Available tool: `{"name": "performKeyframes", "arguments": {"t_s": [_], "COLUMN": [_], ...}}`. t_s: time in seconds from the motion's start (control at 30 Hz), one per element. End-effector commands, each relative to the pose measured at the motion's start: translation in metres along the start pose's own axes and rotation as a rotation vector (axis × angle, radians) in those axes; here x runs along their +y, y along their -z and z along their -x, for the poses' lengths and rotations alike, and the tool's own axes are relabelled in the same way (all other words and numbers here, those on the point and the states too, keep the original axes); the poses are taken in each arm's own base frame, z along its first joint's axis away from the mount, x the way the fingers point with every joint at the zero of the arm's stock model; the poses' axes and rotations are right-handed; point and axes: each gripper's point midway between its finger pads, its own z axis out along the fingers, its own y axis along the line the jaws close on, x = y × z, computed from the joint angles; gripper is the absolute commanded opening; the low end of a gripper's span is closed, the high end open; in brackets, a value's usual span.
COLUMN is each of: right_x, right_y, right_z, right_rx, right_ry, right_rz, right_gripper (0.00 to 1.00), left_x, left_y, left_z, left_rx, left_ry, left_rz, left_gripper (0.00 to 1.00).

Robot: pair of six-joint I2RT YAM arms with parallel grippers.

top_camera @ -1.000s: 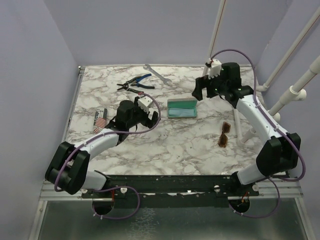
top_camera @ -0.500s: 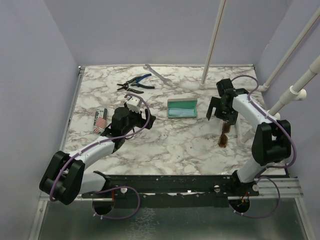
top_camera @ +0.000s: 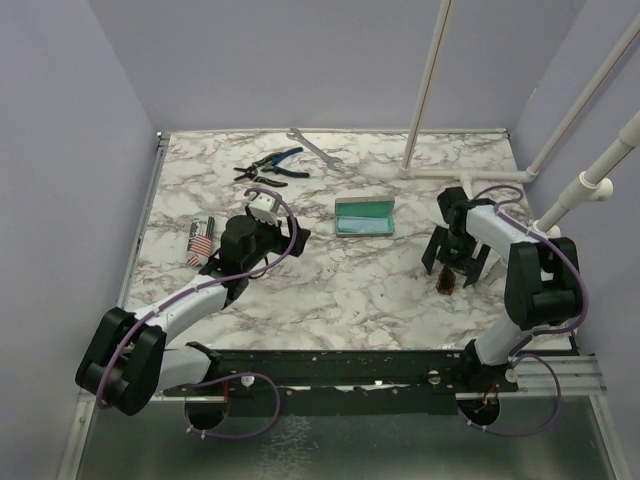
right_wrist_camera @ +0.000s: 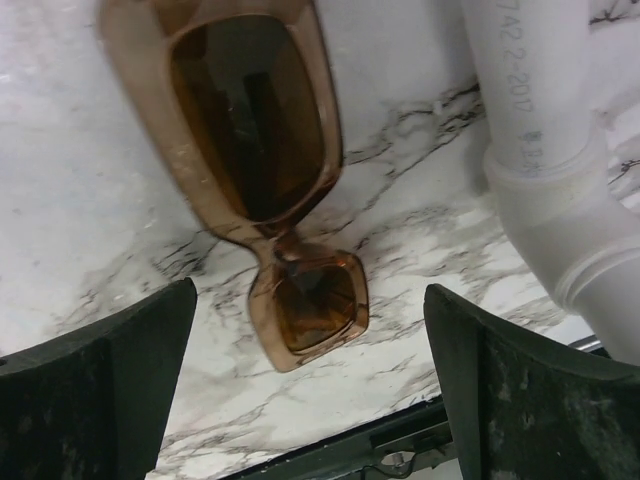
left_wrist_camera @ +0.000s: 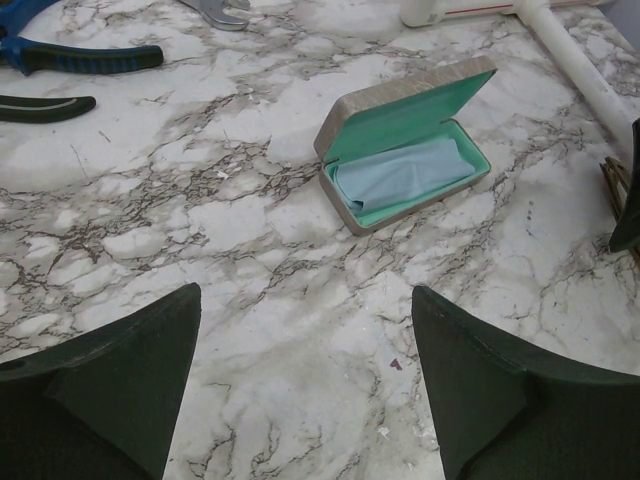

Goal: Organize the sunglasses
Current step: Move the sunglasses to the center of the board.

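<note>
Sunglasses (right_wrist_camera: 270,190) lie flat on the marble table (top_camera: 330,290), right side, toward the near edge. Brown tinted lenses, brownish see-through frame. They are well apart from the case (top_camera: 364,216), which sits mid-table to their left.

Right gripper (top_camera: 453,266) is directly over the sunglasses with its fingers spread wide. In the wrist view the glasses sit in the gap between the two fingers, one lens large and near the top of the picture, the other lower, near the line between the fingertips. Neither finger touches the frame there. Probably nothing is gripped, but the top view is too small to tell how far the fingertips are above the table. A white PVC pipe (right_wrist_camera: 540,150) runs just beside the glasses on the table.

Left gripper (left_wrist_camera: 305,300) is also spread and holds nothing. It hangs over bare marble left of the case and points toward it.

The case is open, its grey lid tilted back and its lining green. A light blue cloth (left_wrist_camera: 400,175) lies inside the bottom half.

At the far side of the table are blue-handled pliers (top_camera: 272,162) and a wrench (top_camera: 313,146). A small flag-print item (top_camera: 200,242) sits near the left edge.
</note>
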Motion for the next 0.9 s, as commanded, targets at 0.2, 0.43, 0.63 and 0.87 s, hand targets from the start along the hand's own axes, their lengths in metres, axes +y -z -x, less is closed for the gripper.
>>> {"name": "performKeyframes", "arguments": {"t_s": [0.2,0.43,0.63,0.87], "right_x": [0.010,0.025,0.064,0.108], "right_y": [-0.022,-0.018,-0.004,0.014], "right_z": [-0.011,-0.011,-0.024,-0.021], "right_rx": [0.058,0.078,0.165,0.195], "right_ry": [-0.070,-0.074,-0.171,-0.302], "right_rz": [0.124,0.202,0.352,0.451], "right_gripper": [0.87,0.54,0.45,0.46], "left_x": [0.005,0.005,0.004,0.005], "left_y": [0.000,-0.001,-0.003,-0.004], "left_z": [0.012,0.018,0.027,0.024], "left_rx": [-0.040,-0.053,-0.081,-0.070], "left_ry": [-0.012,-0.027,-0.086,-0.097], "left_rz": [0.021,0.023,0.014,0.014], "left_gripper": [0.86,0.84,0.83,0.82]}}
